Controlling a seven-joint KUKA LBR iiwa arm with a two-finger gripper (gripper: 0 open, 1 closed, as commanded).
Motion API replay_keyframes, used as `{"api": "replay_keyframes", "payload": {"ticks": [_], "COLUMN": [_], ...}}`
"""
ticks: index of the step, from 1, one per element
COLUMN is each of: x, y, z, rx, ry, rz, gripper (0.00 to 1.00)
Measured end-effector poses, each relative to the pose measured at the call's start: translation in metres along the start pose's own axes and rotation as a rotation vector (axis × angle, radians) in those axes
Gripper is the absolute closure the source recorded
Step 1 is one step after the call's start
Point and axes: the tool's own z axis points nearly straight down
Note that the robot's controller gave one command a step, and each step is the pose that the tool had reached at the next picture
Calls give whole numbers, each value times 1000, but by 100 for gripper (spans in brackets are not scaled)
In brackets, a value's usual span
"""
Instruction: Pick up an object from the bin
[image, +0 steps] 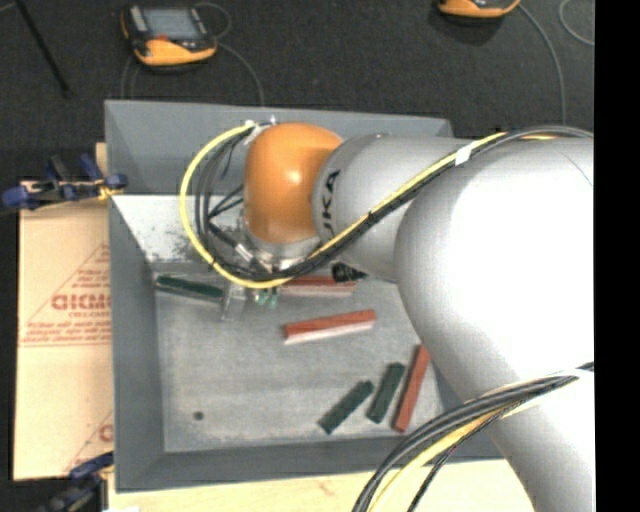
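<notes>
**Hand low at the bin's back left, beside a dark green bar**

Your arm (500, 250) comes in from the right and covers much of the bin's (135, 330) right side. Its orange cover (285, 180) sits over the back of the bin, ringed by a yellow cable (190, 205). Below the cover, the hand (238, 299) is down near the floor in the back left part. The cover and wrist hide most of it from you, so you cannot tell whether it is open or closed.

The nearest thing to it is a dark green bar (190, 288). It lies flat and nearly crosswise, and its right end runs up to the hand. You cannot tell whether the two touch.

Just right of the hand a red bar (322, 286) lies partly under the arm. Nearer the middle of the floor is a red-and-white bar (330, 326), slightly tilted and apart from the hand.

Three more bars lie well apart from the hand, close together at the front right:
- a dark green one (345, 407), lying on a slant
- a shorter dark green one (385, 392) just beside it
- a red one (411, 388) at the arm's edge

A small dark speck (198, 416) sits alone on the floor at the front left.
</notes>
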Motion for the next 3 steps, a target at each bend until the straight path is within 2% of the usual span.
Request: {"api": "replay_keyframes", "payload": {"ticks": [1, 2, 3], "x": [0, -31, -30], "y": [0, -133, -128], "z": [0, -35, -34], "rx": [0, 5, 2], "ry": [0, -6, -3], "rz": [1, -32, -37], "gripper": [100, 0, 0]}}
